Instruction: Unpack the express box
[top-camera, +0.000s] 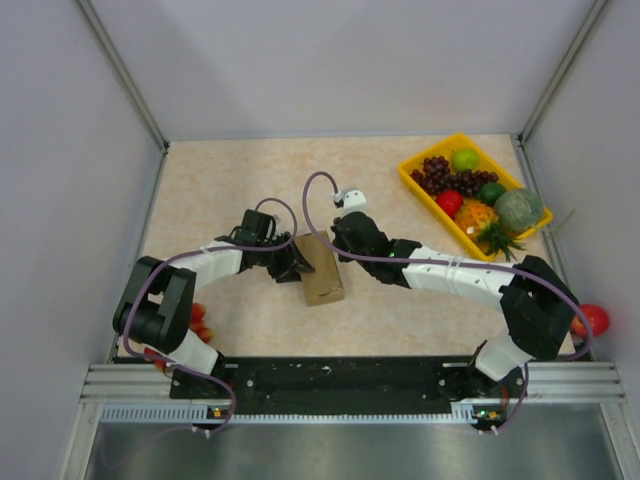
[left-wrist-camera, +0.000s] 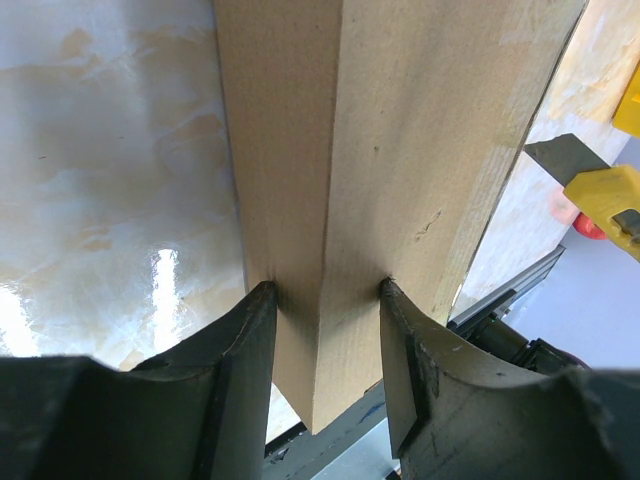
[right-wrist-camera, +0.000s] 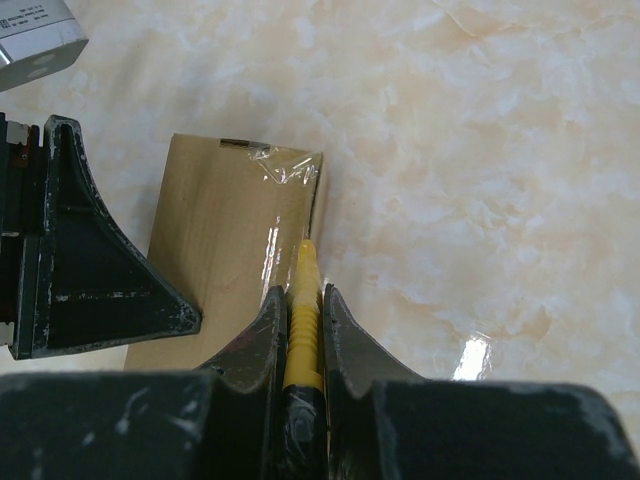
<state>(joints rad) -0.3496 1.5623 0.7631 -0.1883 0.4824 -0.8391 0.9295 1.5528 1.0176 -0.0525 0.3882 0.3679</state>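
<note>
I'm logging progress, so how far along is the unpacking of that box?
Early stage. Done: the left gripper is clamped on the box, pinching a cardboard edge, and the right gripper is shut on a yellow cutter. In hand: the cutter's tip is at the taped edge. Left: the tape looks uncut, the box closed, and nothing is out yet.

Plain brown cardboard express box (top-camera: 322, 271); yellow utility knife (right-wrist-camera: 301, 318); yellow fruit tray (top-camera: 425, 191); dark purple grapes (top-camera: 437, 173); cream marbled tabletop (top-camera: 230, 180); black gripper fingers (left-wrist-camera: 236, 345).
</note>
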